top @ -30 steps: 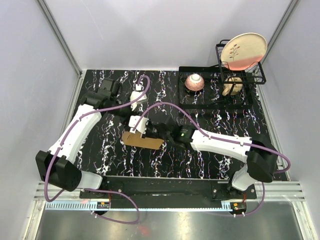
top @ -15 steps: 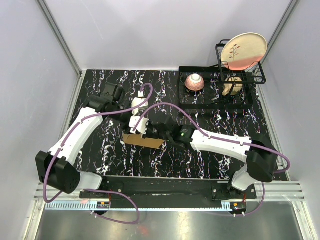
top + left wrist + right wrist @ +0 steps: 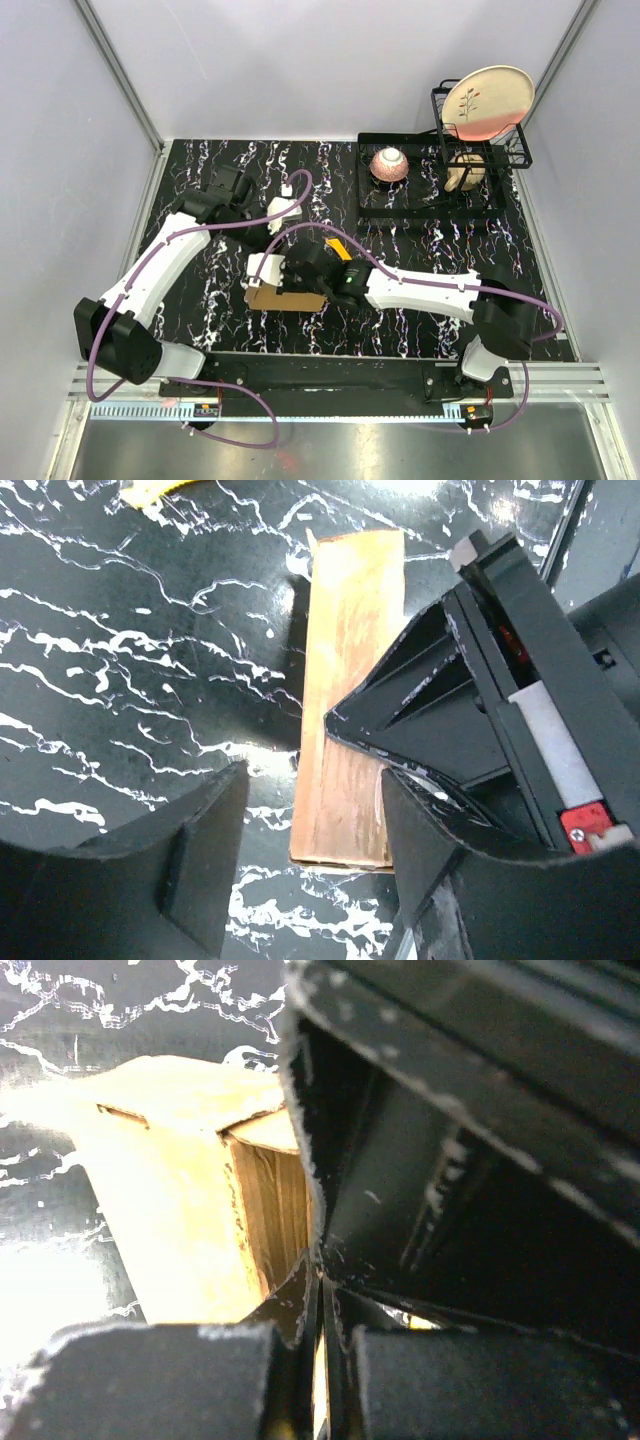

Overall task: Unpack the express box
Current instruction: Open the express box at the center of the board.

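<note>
From above, the express box (image 3: 265, 298) lies flat near the middle of the table (image 3: 200, 165). My right claw (image 3: 288, 283) is down on it, and the yellow knife (image 3: 340, 247) is just beyond. Left wrist: my left claw (image 3: 312, 805) hangs over the box, spread apart and empty (nothing between the pads). Right wrist: my fingers are pinched together at the box's open end.

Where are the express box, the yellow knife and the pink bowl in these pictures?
express box (image 3: 350, 650): left wrist view, on its broad brown face.
yellow knife (image 3: 339, 246): top external view, on its visible yellow body.
pink bowl (image 3: 389, 165): top external view, on the middle of the bowl.
</note>
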Action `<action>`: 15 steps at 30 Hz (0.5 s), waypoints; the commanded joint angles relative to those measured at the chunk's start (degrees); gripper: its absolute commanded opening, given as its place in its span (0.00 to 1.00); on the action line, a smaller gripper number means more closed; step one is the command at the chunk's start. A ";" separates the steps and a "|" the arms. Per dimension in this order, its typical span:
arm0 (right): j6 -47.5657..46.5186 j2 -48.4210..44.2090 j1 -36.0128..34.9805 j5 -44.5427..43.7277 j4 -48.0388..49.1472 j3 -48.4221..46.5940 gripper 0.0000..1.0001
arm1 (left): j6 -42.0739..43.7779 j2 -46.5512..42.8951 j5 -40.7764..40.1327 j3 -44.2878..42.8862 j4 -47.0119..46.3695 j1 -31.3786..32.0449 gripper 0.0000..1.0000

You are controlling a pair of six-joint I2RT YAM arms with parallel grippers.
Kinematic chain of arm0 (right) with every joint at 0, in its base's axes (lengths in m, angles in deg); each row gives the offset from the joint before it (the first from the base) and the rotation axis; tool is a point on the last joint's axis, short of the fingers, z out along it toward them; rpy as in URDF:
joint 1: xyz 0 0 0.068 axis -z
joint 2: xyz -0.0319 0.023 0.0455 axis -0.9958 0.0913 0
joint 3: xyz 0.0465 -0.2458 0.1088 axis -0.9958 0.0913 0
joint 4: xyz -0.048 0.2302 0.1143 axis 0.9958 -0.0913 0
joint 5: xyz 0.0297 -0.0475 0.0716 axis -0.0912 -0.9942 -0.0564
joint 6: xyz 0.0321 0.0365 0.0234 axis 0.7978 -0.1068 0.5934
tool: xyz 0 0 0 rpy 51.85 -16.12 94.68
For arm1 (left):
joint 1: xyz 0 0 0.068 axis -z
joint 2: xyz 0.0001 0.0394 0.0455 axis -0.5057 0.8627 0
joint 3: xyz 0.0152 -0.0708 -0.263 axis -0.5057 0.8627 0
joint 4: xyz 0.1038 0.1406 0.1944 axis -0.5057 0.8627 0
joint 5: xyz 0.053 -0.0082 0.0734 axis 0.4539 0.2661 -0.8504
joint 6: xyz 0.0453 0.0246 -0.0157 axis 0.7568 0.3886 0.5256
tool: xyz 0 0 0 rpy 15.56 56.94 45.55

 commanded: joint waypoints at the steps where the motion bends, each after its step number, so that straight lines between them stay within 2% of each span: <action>1: -1.31 0.20 -3.04 2.07 6.71 -5.09 0.00 | -0.81 0.93 2.46 -2.49 -2.78 2.87 0.60; 7: -1.39 0.03 -3.13 1.80 6.62 -5.27 0.00 | -0.47 0.32 2.73 -0.74 -2.44 3.75 0.61; 15: -2.19 0.38 -3.04 1.19 6.71 -3.86 0.00 | 3.57 -1.18 5.62 -3.54 5.74 3.75 0.72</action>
